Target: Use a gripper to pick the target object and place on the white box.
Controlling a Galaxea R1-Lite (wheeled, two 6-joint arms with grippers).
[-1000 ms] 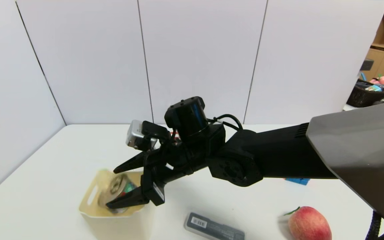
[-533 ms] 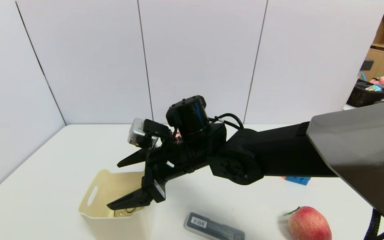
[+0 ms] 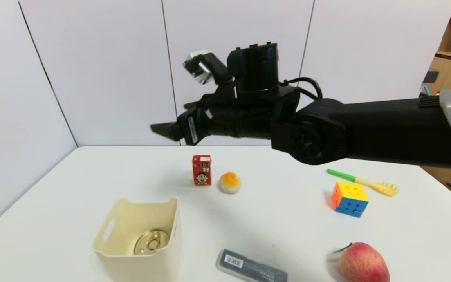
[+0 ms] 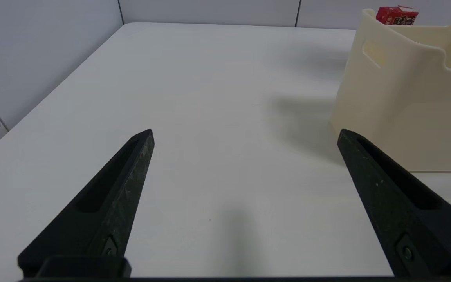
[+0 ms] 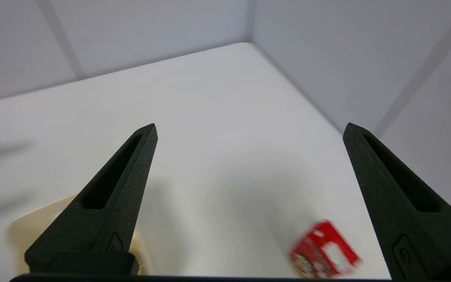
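A tin can with a gold lid lies inside the cream-white box at the table's front left. My right gripper hangs high above the table, behind the box, open and empty; the right wrist view shows the same gripper with the table and the red drink carton between its fingers and the box at the frame's edge. My left gripper is open and empty, low over the table beside the box. The left arm does not show in the head view.
A red drink carton and an orange-topped bun stand mid-table. A colour cube and a green-handled yellow fork lie to the right. A dark flat case and a red fruit lie along the front edge.
The right gripper opened and let the can drop into the box, then rose high above the table and drew back. The can now rests on the box's floor.
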